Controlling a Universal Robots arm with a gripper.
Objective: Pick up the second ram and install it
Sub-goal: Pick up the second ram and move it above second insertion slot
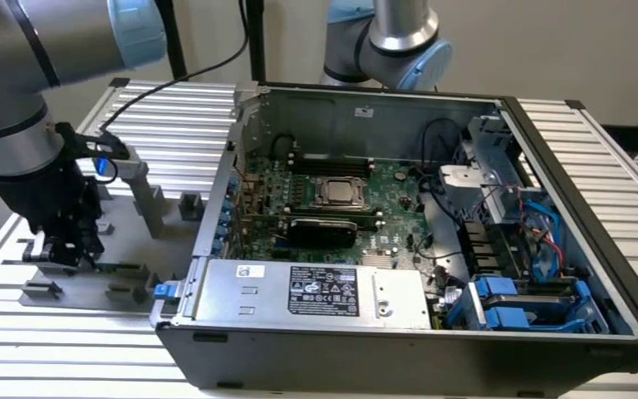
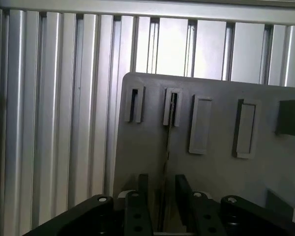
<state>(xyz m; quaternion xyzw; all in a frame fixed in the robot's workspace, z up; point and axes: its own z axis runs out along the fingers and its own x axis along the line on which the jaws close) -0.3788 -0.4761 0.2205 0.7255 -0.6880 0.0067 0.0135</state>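
Claw [image 2: 162,179] straddles edge-on second ram [image 2: 167,147].

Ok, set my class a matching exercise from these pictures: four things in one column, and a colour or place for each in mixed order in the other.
Things
1. motherboard
2. power supply
3. drive caddies
4. gripper

Descriptions
A. blue, in the corner of the case on the exterior view's right
B. green, lying flat inside the case
C. over the grey fixture plate, outside the case
D. silver box with a label, along the case's near wall

Pairs: 1-B, 2-D, 3-A, 4-C
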